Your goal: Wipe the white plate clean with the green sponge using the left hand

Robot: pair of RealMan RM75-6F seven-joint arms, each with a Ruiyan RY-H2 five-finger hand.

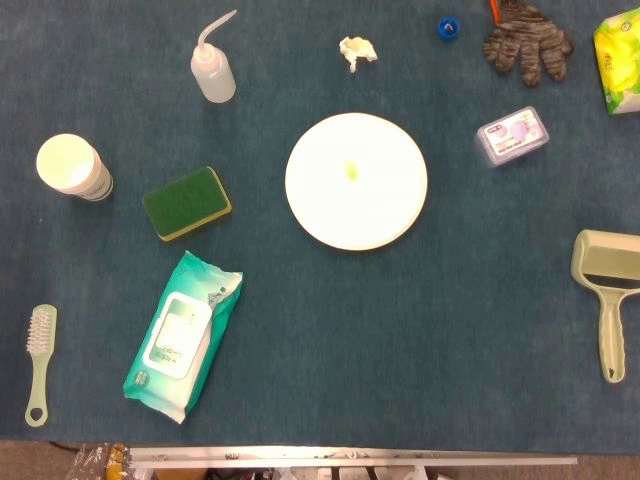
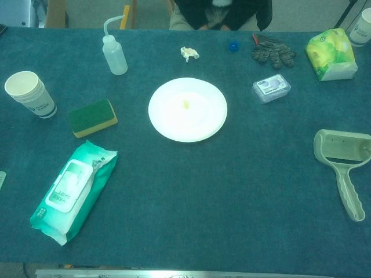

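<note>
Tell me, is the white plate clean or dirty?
Dirty: the white plate has a small yellowish smear near its middle; the rest looks bare.

A staged test bench [image 1: 400, 350] rather than a lived-in room: a blue cloth covers it, with unrelated household items spread well apart, including a squeeze bottle [image 1: 212, 66], wet-wipes pack [image 1: 181, 336], glove [image 1: 527, 41] and lint roller [image 1: 608, 298].

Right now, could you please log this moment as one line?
hands: not in view | sponge: untouched, left of plate | plate: yellow spot at centre | wipe: not started
</note>
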